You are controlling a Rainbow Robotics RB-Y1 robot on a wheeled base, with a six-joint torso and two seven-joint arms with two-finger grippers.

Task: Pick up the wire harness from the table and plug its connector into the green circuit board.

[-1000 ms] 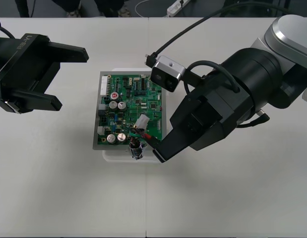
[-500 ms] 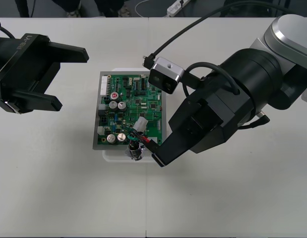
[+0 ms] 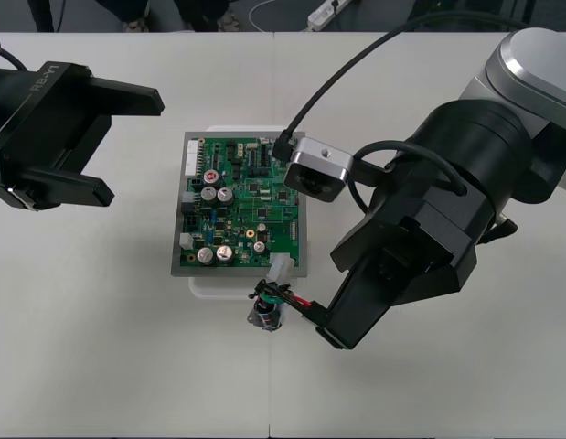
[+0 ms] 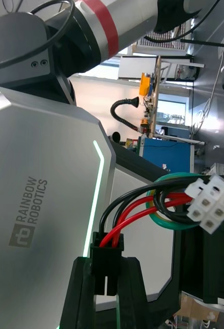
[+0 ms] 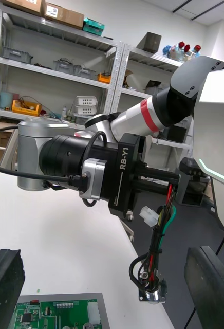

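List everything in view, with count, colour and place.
plain light table: one, pale, under everything.
green circuit board: one, green, mid-table on its base.
flat white base: one, white, under the board.
wire harness: one; red, black, green wires; hanging from the right gripper by the base's near edge; black plug in its grip, round metal socket lowest.
left gripper: one, black, open, left of the board.
right gripper: one, black, shut on the plug.

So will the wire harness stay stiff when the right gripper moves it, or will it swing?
Probably floppy: the wire harness droops below the right gripper, whose jaws pinch only the black plug. The metal socket hanging at the low end looks heavy for its size, so it may swing. The white connector likely dangles too.
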